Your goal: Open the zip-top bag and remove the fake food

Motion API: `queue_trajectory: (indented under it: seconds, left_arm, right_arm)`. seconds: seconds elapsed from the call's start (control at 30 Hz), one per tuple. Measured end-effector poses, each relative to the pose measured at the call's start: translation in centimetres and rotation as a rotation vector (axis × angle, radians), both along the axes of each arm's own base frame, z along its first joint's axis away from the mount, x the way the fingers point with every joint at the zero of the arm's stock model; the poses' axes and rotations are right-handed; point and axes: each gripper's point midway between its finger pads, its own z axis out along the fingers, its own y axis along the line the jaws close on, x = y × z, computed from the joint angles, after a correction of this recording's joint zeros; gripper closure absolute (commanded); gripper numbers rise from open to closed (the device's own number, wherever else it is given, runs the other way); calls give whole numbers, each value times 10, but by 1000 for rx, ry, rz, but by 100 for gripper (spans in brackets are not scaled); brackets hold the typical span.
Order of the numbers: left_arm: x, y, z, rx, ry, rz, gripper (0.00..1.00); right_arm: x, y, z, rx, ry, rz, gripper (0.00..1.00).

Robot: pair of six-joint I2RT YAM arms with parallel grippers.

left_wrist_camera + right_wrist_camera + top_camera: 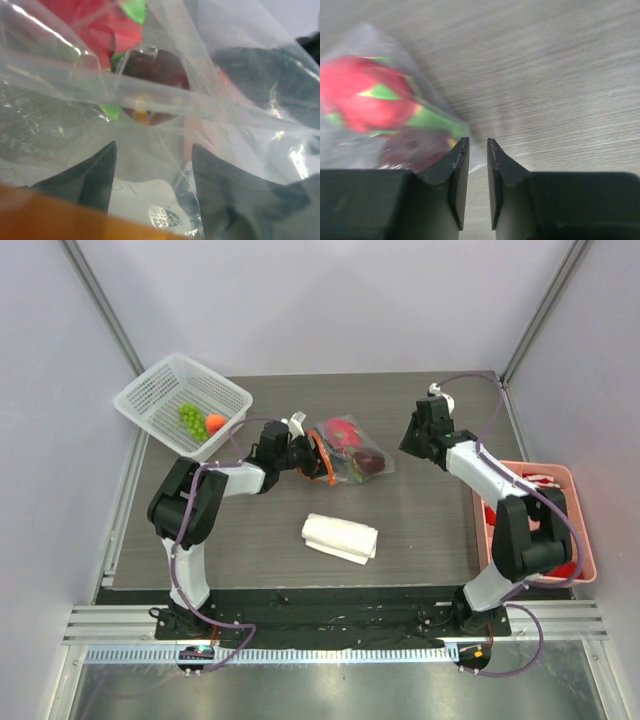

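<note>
The left gripper (152,150), spread empty inside the zip-top bag (350,450), needed to pinch the dark purple fruit (160,75) just ahead, not film; the right gripper (477,142) sat nearly closed, empty.

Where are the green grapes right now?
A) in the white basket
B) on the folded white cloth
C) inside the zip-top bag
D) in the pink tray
A: the green grapes lie in the white basket beside the small orange, outside the zip-top bag.
</note>
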Motion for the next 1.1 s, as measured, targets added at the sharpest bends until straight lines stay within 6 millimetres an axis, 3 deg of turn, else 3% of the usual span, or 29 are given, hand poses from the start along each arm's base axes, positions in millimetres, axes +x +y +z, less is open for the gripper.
queue_trajectory:
  seconds: [0.07,0.2,0.53,0.8,0.97,1.1]
  left_arm:
    - [0,-2,4,-23,9,-1,30]
    - [-1,-3,8,-42,21,-1,16]
    - [-1,-11,-4,-43,61,-13,13]
    - [-5,-22,-10,-41,71,-41,13]
    - [-8,-24,-13,-39,81,-48,12]
    - [-8,-24,-12,-42,85,-46,22]
  right_arm:
    - [4,-4,-29,-24,61,-4,82]
    - [7,-4,-61,-37,125,18,83]
    - [21,22,-69,52,72,124,88]
    - [-2,69,-87,250,120,172,93]
    - [-19,100,-87,377,134,163,94]
    - [-22,119,-79,440,131,165,95]
